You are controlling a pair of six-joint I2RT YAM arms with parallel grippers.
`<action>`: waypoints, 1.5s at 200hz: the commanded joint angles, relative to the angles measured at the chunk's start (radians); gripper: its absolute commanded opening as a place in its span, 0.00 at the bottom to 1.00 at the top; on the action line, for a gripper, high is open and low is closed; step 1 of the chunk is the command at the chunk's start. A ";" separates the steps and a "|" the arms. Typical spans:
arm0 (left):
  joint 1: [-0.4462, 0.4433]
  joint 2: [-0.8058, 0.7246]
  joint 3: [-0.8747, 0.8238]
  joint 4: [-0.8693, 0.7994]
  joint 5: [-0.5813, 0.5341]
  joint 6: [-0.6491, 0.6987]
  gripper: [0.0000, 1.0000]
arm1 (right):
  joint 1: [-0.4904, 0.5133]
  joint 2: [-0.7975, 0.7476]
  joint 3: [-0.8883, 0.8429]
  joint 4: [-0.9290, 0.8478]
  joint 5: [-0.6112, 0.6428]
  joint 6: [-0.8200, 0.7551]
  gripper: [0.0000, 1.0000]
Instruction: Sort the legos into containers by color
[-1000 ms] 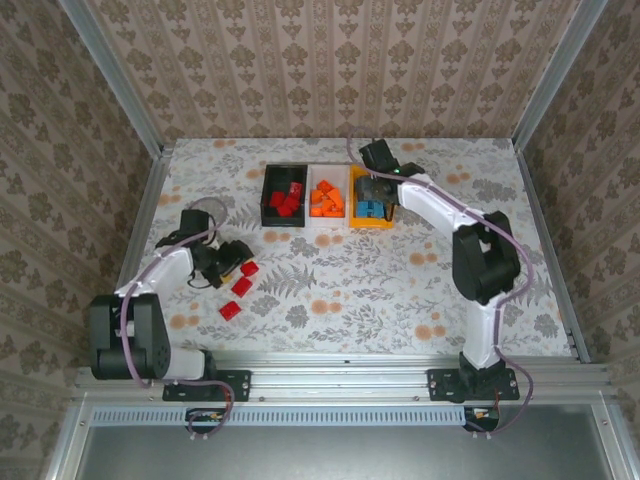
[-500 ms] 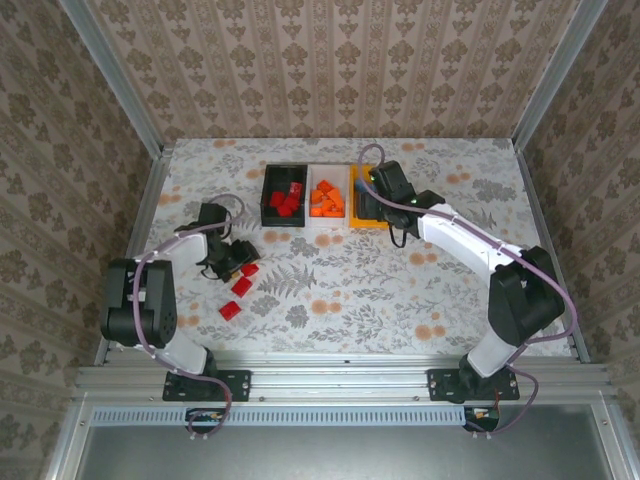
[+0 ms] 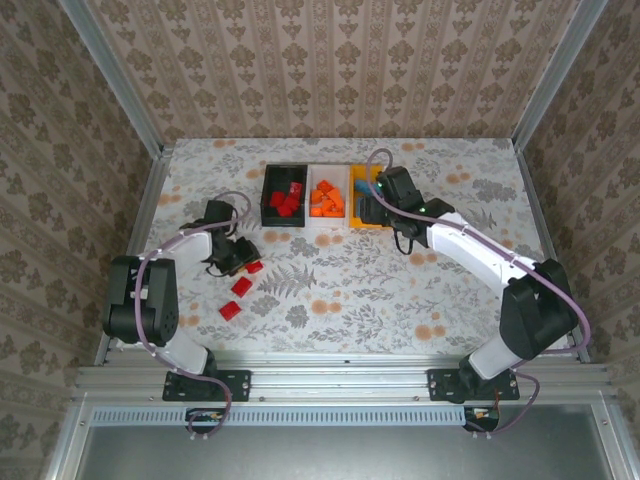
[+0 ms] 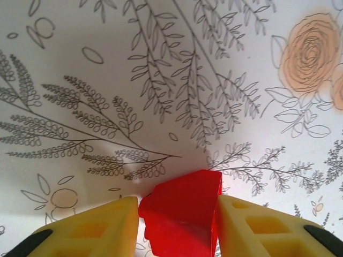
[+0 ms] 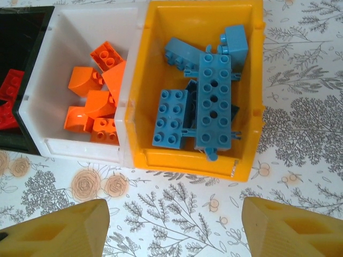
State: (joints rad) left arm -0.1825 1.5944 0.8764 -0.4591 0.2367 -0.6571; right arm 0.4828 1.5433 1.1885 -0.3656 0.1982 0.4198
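Note:
Between the yellow fingers of my left gripper sits a red lego, touched on both sides and resting on the table; in the top view this gripper is at the left. Two more red legos lie just in front of it. Of the three containers in a row at the back, the black one holds red legos, the white one orange legos, and the orange-yellow one blue legos. My right gripper stands open and empty over the table, just in front of the orange-yellow container.
The flowered tablecloth covers the table, with aluminium rails along the left, right and near edges. The right arm stretches from the near right towards the bins. A cable loops over the left arm.
My left gripper has shifted right and closed onto the red lego. My right gripper has drawn back from over the orange-yellow container to the table in front of it.

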 commanded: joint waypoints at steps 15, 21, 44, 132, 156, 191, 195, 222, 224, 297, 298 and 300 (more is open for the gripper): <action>-0.013 0.003 0.026 -0.010 -0.032 0.024 0.41 | 0.007 -0.047 -0.029 -0.014 0.000 0.004 0.68; -0.015 -0.002 0.025 -0.011 -0.035 0.025 0.41 | 0.007 -0.051 -0.031 -0.014 0.001 0.004 0.68; -0.021 -0.014 0.026 -0.013 -0.045 0.028 0.41 | 0.008 -0.056 -0.035 -0.013 0.001 0.007 0.68; -0.034 -0.073 0.037 -0.029 -0.035 0.033 0.40 | 0.021 -0.063 -0.036 -0.011 0.013 0.009 0.68; -0.035 -0.081 0.047 -0.038 -0.031 0.034 0.40 | 0.019 -0.059 -0.039 -0.008 0.016 0.009 0.68; -0.041 -0.087 0.063 -0.046 -0.027 0.033 0.40 | 0.020 -0.057 -0.046 -0.003 0.017 0.010 0.68; -0.041 -0.087 0.065 -0.046 -0.027 0.033 0.40 | 0.019 -0.057 -0.046 -0.004 0.016 0.009 0.68; -0.046 -0.082 0.095 -0.052 -0.021 0.035 0.40 | 0.020 -0.061 -0.044 -0.008 0.021 0.008 0.68; -0.047 -0.082 0.097 -0.053 -0.019 0.036 0.40 | 0.020 -0.062 -0.044 -0.009 0.021 0.007 0.68; -0.066 -0.013 0.313 -0.089 -0.023 0.056 0.39 | 0.019 -0.081 -0.068 -0.017 0.035 -0.002 0.68; -0.066 -0.010 0.315 -0.089 -0.023 0.056 0.39 | 0.019 -0.082 -0.069 -0.018 0.035 -0.002 0.68; -0.067 -0.007 0.322 -0.087 -0.022 0.056 0.39 | 0.019 -0.082 -0.071 -0.017 0.035 -0.003 0.68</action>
State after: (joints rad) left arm -0.2394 1.5452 1.1213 -0.5282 0.2123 -0.6300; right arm 0.4965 1.4940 1.1427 -0.3653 0.2104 0.4221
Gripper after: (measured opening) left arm 0.392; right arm 0.678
